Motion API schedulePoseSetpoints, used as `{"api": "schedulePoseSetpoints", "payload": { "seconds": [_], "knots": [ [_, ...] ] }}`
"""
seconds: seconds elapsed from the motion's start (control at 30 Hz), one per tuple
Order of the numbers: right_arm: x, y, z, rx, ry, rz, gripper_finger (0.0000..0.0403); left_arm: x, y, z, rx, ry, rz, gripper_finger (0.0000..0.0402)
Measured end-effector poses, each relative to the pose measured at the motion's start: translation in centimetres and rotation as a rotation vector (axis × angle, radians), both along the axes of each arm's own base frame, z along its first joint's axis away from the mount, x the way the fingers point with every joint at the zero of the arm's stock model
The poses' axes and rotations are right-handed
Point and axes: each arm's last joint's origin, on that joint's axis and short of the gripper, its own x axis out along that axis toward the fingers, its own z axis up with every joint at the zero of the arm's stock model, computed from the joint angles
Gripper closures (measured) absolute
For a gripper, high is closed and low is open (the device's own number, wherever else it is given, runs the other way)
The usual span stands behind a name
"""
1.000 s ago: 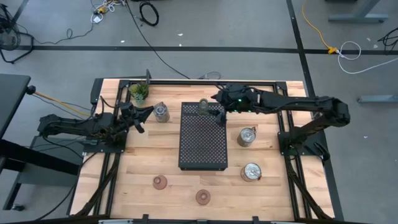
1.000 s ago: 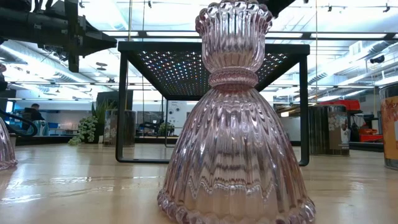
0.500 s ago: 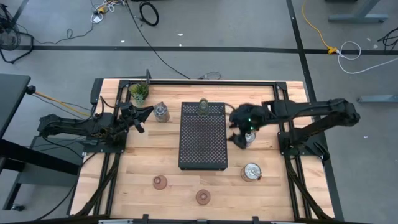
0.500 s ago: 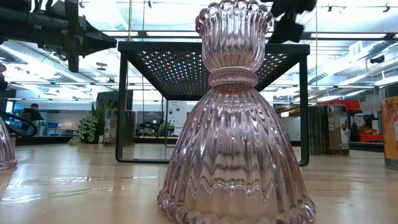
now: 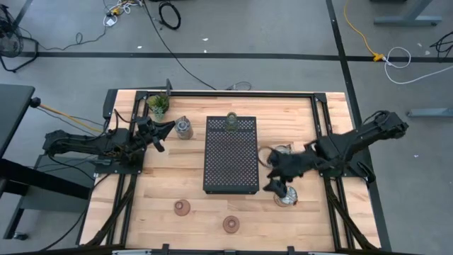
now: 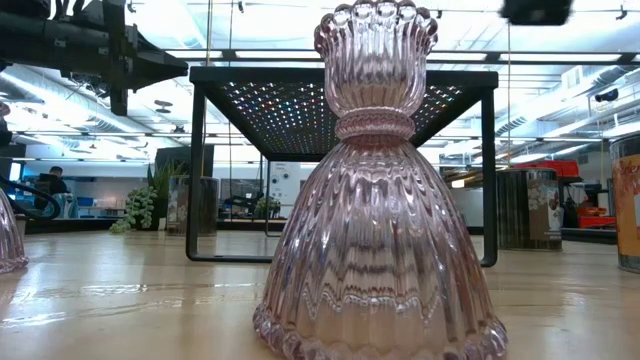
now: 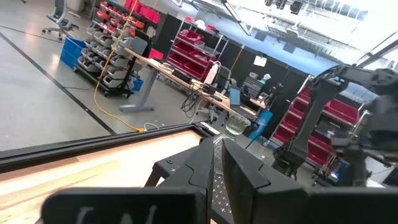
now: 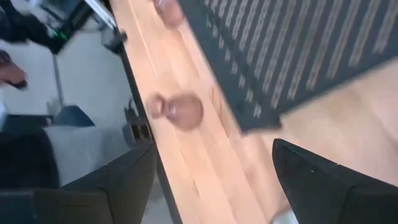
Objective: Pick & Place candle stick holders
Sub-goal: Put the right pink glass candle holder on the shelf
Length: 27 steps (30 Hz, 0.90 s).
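Three candle stick holders and three jars are spread over the desk [image 5: 163, 177] in the high view: a pale green holder [image 5: 231, 121] stands on the top edge of the black perforated tray [image 5: 231, 154] at frame centre; one silvery jar sits left of the tray, near the potted plant [image 5: 158, 105] at upper left; a second jar lies just right of the tray, partly hidden by the right arm; a third jar sits lower right, right under the right claw [image 5: 274, 186], whose fingers are spread apart and grasp nothing. Two pinkish-brown holders stand toward the bottom, one [image 5: 182, 207] lower left of the tray and the other [image 5: 231, 224] below it; the latter fills the low view [image 6: 378, 200]. The left claw [image 5: 167, 129] waits at the left, clenched with nothing in it, pointing toward the first jar.
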Motion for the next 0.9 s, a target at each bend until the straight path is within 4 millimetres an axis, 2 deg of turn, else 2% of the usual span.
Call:
{"api": "schedulePoseSetpoints", "payload": {
  "seconds": [0.2,0.33,0.47,0.67,0.9],
  "knots": [
    [-2.4,4.2,-1.3,-0.052,0.101,0.074,0.0085,0.0,0.0,0.0,-0.023,-0.015,-0.004,0.0365],
    [-3.9,7.5,-1.9,-0.064,0.069,0.129,0.0085,0.0,0.0,0.0,-0.024,-0.016,-0.002,0.0365],
    [-4.8,9.8,-4.0,-0.165,0.054,0.108,0.0085,0.0,0.0,0.0,-0.05,-0.032,0.001,0.0365],
    [-3.4,11.9,-8.1,-0.075,0.018,0.081,0.0085,0.0,0.0,0.0,-0.092,-0.058,-0.009,0.0365],
    [0.4,12.6,-11.0,-0.088,-0.094,0.033,0.0085,0.0,0.0,0.0,-0.07,-0.044,-0.009,0.0365]
  ]
}}
